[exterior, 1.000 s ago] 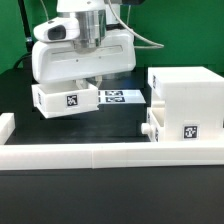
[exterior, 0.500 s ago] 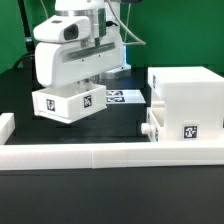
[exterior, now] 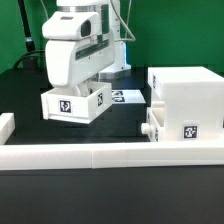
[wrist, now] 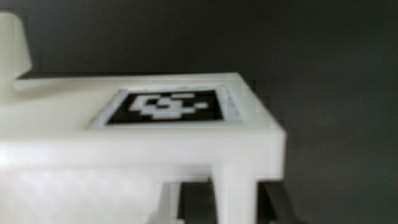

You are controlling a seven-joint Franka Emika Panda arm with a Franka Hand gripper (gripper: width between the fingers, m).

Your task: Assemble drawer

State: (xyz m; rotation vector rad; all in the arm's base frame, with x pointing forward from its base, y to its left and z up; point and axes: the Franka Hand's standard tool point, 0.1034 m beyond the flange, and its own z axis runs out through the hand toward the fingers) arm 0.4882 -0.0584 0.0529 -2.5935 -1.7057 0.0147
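My gripper (exterior: 92, 86) is shut on a wall of a small white drawer tray (exterior: 72, 104) and holds it level above the black table, at the exterior view's left of centre. The tray's side tag (exterior: 65, 104) faces the camera. In the wrist view the tray (wrist: 143, 150) fills the lower left of the frame with a tag (wrist: 169, 106) on it, and my gripper (wrist: 231, 205) has its dark fingers (wrist: 192, 205) on either side of a thin white wall. The large boxy casing (exterior: 185, 100) stands at the exterior view's right, with a knob (exterior: 147, 128) sticking out of its lower left face.
The long low white border wall (exterior: 100, 155) runs along the front, with a short raised end (exterior: 6, 125) at the exterior view's left. The marker board (exterior: 125, 97) lies flat behind the held tray, next to the casing.
The gripper has raised the tray slightly, turned it and carried it a little toward the exterior view's right. The casing has not moved.
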